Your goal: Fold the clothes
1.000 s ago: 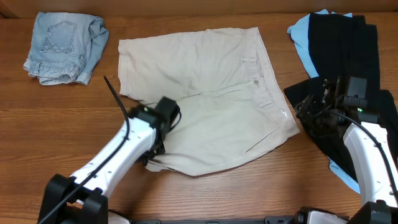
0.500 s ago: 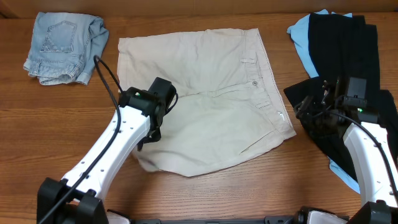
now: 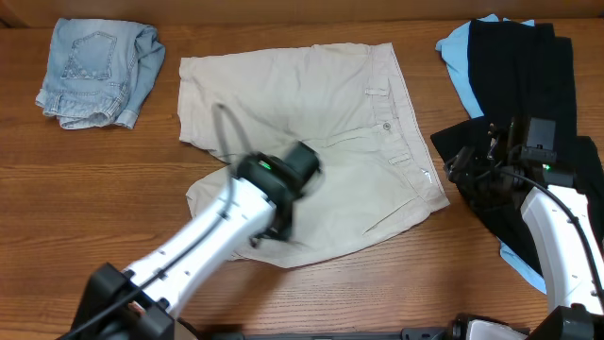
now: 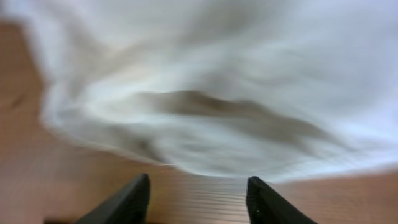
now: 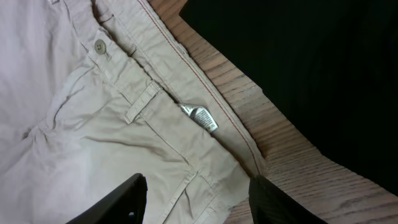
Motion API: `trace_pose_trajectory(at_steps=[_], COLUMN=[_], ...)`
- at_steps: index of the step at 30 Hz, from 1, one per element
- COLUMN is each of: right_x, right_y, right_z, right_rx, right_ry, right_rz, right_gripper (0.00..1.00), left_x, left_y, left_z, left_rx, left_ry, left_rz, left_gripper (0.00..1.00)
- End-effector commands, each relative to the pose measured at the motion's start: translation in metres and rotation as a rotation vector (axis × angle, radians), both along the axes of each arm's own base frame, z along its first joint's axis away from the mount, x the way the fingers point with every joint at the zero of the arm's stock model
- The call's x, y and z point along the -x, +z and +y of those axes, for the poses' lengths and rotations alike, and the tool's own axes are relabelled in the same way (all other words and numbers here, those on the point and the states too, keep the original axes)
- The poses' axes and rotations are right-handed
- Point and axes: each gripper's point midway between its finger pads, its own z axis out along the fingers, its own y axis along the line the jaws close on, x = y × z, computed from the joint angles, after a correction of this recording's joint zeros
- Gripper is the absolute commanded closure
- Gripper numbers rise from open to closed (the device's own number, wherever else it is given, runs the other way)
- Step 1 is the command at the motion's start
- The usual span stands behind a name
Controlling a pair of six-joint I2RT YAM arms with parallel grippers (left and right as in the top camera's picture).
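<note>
The beige khaki shorts (image 3: 311,94) lie spread flat at the table's middle, waistband to the right. My left gripper (image 3: 272,229) hovers over the near leg; in the blurred left wrist view its fingers (image 4: 198,186) are open and empty over bare wood, at the hem of the shorts (image 4: 211,74). My right gripper (image 3: 455,170) is open and empty just above the waistband's near corner (image 5: 74,124), close to the white tag (image 5: 202,116) and the button (image 5: 99,45).
Faded denim shorts (image 3: 94,71) lie bunched at the far left. Black garments (image 3: 519,66) over a sky-blue garment (image 3: 458,57) lie at the right, under my right arm. The black cloth (image 5: 311,62) fills the upper right of the right wrist view.
My left arm swung away from the near-left hem and then right over the near leg. That leg's left corner now lies further left and flatter. The right arm has not moved.
</note>
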Motion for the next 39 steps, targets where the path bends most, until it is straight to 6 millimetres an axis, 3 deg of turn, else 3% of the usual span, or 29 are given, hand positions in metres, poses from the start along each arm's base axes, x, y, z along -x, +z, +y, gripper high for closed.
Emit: trace_pose_trajectory(at_steps=[1, 5, 8, 13, 23, 29, 31, 39], right_x=[-0.005, -0.005, -0.005, -0.005, -0.005, -0.006, -0.006, -0.006], right_y=[0.009, 0.009, 0.009, 0.009, 0.009, 0.01, 0.01, 0.009], right_z=[0.001, 0.001, 0.001, 0.001, 0.001, 0.001, 0.001, 0.001], right_rx=[0.004, 0.004, 0.003, 0.003, 0.003, 0.005, 0.005, 0.004], right_ry=[0.011, 0.012, 0.012, 0.011, 0.012, 0.012, 0.011, 0.012], right_rz=[-0.031, -0.031, -0.03, -0.03, -0.03, -0.037, -0.037, -0.034], right_gripper=[0.44, 0.44, 0.43, 0.43, 0.43, 0.43, 0.43, 0.43], left_x=[0.021, 0.037, 0.049, 0.071, 0.106, 0.08, 0.071, 0.045], left_y=[-0.011, -0.035, -0.05, -0.059, -0.081, -0.086, -0.084, -0.083], left_z=[-0.027, -0.024, -0.027, -0.042, -0.02, -0.005, 0.008, 0.046], left_rx=[0.017, -0.005, 0.032, 0.136, 0.111, -0.006, -0.052, -0.06], left_ry=[-0.203, -0.263, -0.324, -0.416, -0.355, -0.28, -0.204, 0.02], left_rz=[0.034, 0.087, 0.155, 0.257, 0.398, 0.266, 0.238, 0.22], left_gripper=[0.48, 0.43, 0.5, 0.71, 0.74, 0.72, 0.65, 0.53])
